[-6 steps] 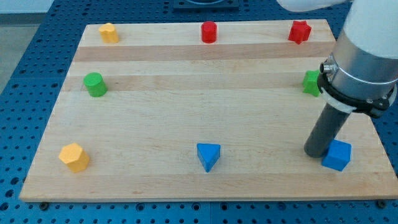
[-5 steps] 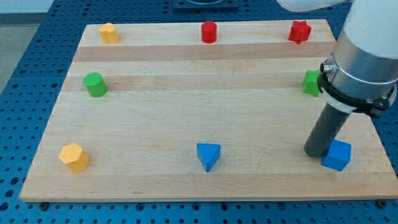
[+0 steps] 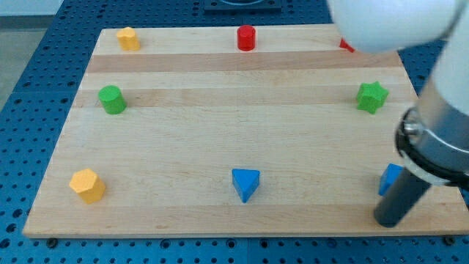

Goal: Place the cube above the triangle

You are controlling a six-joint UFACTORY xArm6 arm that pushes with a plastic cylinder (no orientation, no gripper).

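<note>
The blue cube (image 3: 388, 178) sits near the board's bottom right corner, mostly hidden behind my dark rod. My tip (image 3: 386, 220) rests on the board just below and slightly left of the cube, close to the board's bottom edge. The blue triangle (image 3: 245, 183) lies at the bottom middle of the board, far to the left of the cube and the tip.
A green star (image 3: 371, 96) is at the right edge, a green cylinder (image 3: 111, 99) at the left. A yellow block (image 3: 87, 185) is bottom left, another yellow block (image 3: 128, 38) top left. A red cylinder (image 3: 246, 37) is top middle. A red block (image 3: 344, 45) is mostly hidden by the arm.
The rod has moved from the cube's left side down toward the view's bottom, now below the cube. The arm body now covers most of the cube and the red block.
</note>
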